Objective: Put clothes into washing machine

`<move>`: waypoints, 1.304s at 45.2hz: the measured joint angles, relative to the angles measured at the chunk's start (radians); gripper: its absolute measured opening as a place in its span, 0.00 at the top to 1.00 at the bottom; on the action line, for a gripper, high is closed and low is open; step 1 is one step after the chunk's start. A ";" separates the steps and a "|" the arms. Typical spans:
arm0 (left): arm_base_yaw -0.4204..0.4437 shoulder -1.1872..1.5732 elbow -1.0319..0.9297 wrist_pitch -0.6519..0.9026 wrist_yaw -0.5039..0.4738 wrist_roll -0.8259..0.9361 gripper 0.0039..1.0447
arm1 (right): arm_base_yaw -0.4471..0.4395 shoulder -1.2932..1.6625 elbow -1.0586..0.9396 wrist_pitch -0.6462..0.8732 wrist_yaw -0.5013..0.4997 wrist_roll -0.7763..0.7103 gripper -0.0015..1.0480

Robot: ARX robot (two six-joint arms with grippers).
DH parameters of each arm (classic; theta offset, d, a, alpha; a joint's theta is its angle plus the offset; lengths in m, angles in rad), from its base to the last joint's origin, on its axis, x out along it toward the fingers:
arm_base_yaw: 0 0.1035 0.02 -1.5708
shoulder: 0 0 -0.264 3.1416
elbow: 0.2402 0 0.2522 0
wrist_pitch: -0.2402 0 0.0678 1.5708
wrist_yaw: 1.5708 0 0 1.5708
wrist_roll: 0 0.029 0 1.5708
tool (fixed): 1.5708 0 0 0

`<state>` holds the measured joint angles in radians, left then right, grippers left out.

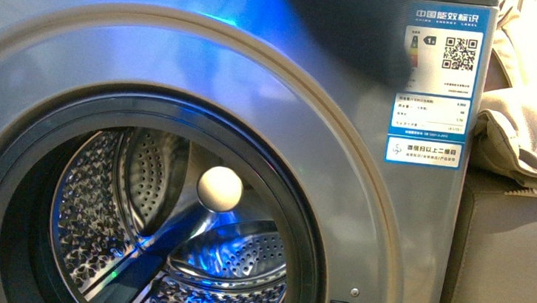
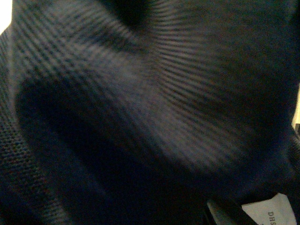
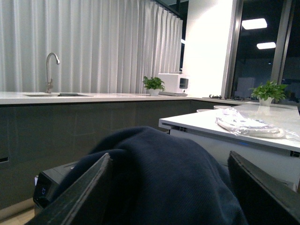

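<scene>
The silver-grey washing machine [image 1: 364,205] fills the front view, with its porthole open onto the perforated steel drum [image 1: 126,205]. A cream ball [image 1: 219,189] shows inside the drum. The blue-white energy label [image 1: 440,79] is at the upper right. A blurred dark blue garment [image 1: 344,25] hangs at the top, above the porthole. My left gripper is shut on this garment [image 2: 140,108], which fills the left wrist view and hides the fingers; a white tag [image 2: 276,213] shows. My right gripper [image 3: 171,197] is open, and the garment [image 3: 159,173] bulges between its fingers [image 3: 84,197].
A beige cloth [image 1: 531,128] lies on a plain grey cabinet [image 1: 514,272] to the right of the machine. The right wrist view shows a dark counter with a tap [image 3: 49,70], potted plants [image 3: 153,84], and a white counter [image 3: 201,123] with a plastic bag [image 3: 248,124].
</scene>
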<state>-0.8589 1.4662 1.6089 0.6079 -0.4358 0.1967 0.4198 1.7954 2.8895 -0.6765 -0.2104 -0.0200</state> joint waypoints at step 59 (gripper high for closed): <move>0.304 -0.393 -0.807 0.082 0.187 -0.275 0.92 | 0.095 -0.072 -0.070 -0.035 0.217 0.028 0.27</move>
<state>-0.5552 1.0733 0.8021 0.6895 -0.2489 -0.0784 0.5148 1.7233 2.8197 -0.7120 0.0067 0.0078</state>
